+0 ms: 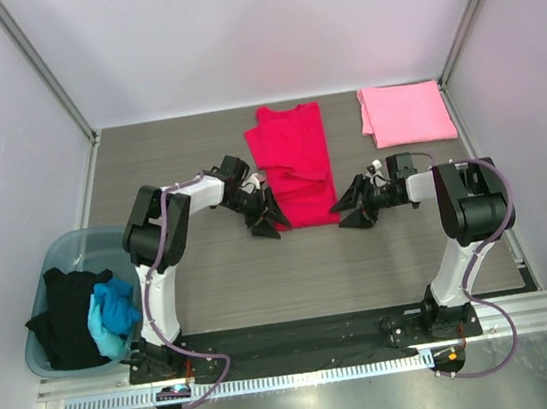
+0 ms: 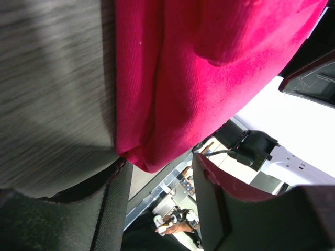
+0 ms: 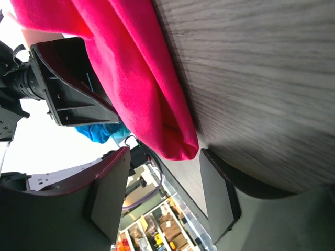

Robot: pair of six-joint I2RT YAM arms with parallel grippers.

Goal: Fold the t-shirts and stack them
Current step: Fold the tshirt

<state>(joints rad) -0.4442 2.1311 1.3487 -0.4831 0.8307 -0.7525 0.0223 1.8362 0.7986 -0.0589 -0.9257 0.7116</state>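
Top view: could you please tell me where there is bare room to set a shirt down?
Free: back-left wood between left rail and the red shirt; the near strip before the arm bases. Crowded: left gripper and right gripper at its near corners; narrow gap to the pink shirt.

A grey wood-grain table (image 1: 215, 293) carries everything, closed in by pale walls at the far edge and on both sides. A red t-shirt (image 1: 292, 157) lies flat on it at the middle of the far half, folded into a long strip that runs from the far edge toward the near side, its sleeves turned in. A pink t-shirt (image 1: 406, 113) lies in the far right corner, folded into a neat rectangle, with bare wood between the two. A black base plate (image 1: 301, 334) runs along the near edge. A bluish bin (image 1: 54, 259) stands at the near left edge; whether it rests on the board cannot be told.
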